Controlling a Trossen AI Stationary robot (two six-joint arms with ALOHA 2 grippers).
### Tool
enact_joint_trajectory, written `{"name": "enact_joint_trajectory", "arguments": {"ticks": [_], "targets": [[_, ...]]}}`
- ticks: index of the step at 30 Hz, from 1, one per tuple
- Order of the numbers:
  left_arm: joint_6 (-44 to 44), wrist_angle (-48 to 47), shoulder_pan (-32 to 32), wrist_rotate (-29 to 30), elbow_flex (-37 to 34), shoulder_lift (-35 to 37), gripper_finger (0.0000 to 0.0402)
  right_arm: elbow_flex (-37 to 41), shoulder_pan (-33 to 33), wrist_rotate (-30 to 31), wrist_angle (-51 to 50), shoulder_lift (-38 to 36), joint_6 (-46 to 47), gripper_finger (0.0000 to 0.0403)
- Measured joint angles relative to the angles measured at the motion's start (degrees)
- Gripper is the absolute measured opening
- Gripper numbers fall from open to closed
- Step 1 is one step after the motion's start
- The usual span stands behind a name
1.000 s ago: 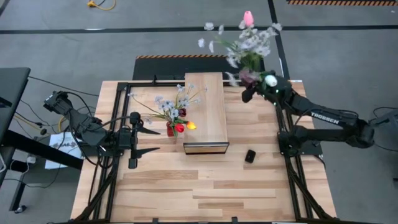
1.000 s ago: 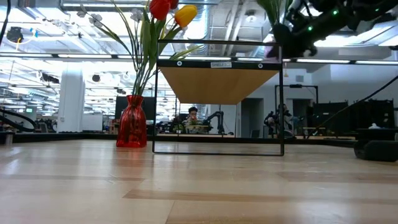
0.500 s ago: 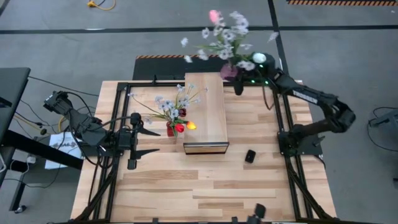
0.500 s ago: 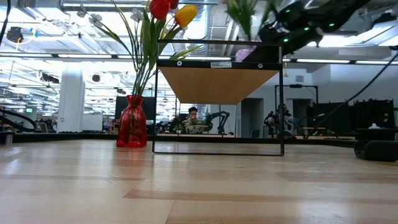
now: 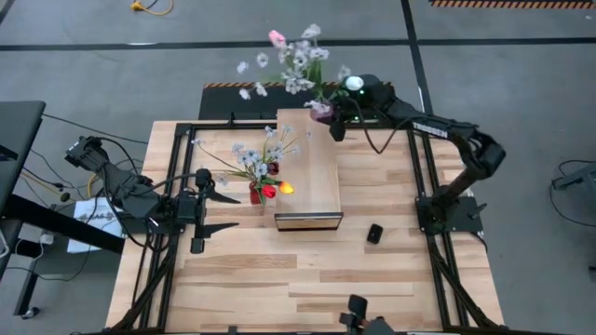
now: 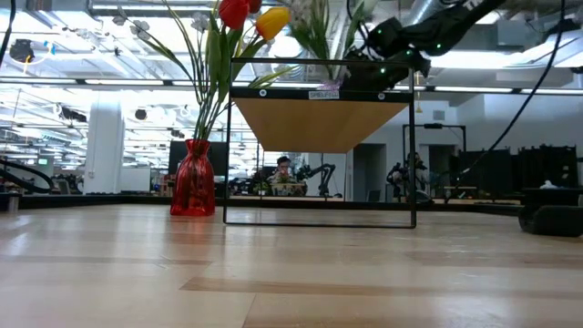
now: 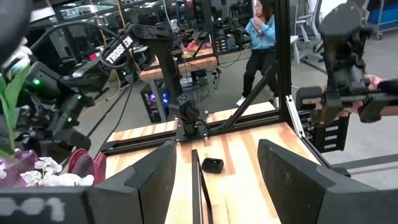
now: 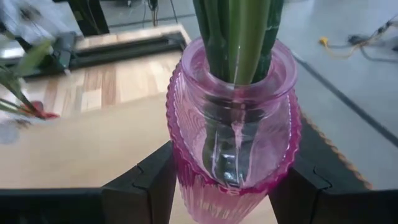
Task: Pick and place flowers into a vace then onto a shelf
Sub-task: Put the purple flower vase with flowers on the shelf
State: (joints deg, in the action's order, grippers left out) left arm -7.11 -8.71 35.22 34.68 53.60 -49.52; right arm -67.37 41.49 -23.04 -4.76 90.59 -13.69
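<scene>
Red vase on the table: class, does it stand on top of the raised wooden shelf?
No: the low view shows the red vase standing on the tabletop beside the shelf, well below its plank.

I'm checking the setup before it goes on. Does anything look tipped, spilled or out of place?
Nothing stands out. The red vase stands upright on the table beside the shelf, and the right gripper holds the pink vase of flowers over the shelf's far end.

Pink ribbed glass vase (image 8: 233, 143) of flowers (image 5: 293, 63) (pale blossoms, one pink tulip) upright above the shelf's (image 5: 307, 172) far end.
</scene>
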Motion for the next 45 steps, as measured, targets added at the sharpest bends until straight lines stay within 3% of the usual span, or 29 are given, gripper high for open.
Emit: {"name": "enact_joint_trajectory", "arguments": {"ticks": [12, 39, 45], "targets": [[0.13, -0.02, -0.01, -0.04, 0.0, 0.0, 0.0217, -0.02, -2.13, 0.62, 2.11, 6.27, 0.15, 0.0191], [0.37, 0.0, -0.02, -0.08, 0.0, 0.0, 0.0217, 0.0, -4.32, 5.37, 3.04, 6.31, -0.61, 0.0191], [0.8, 0.0, -0.02, -2.88, 0.0, 0.0, 0.0217, 0.02, -4.99, 6.71, 1.6, 6.29, -1.05, 0.0193]]}}
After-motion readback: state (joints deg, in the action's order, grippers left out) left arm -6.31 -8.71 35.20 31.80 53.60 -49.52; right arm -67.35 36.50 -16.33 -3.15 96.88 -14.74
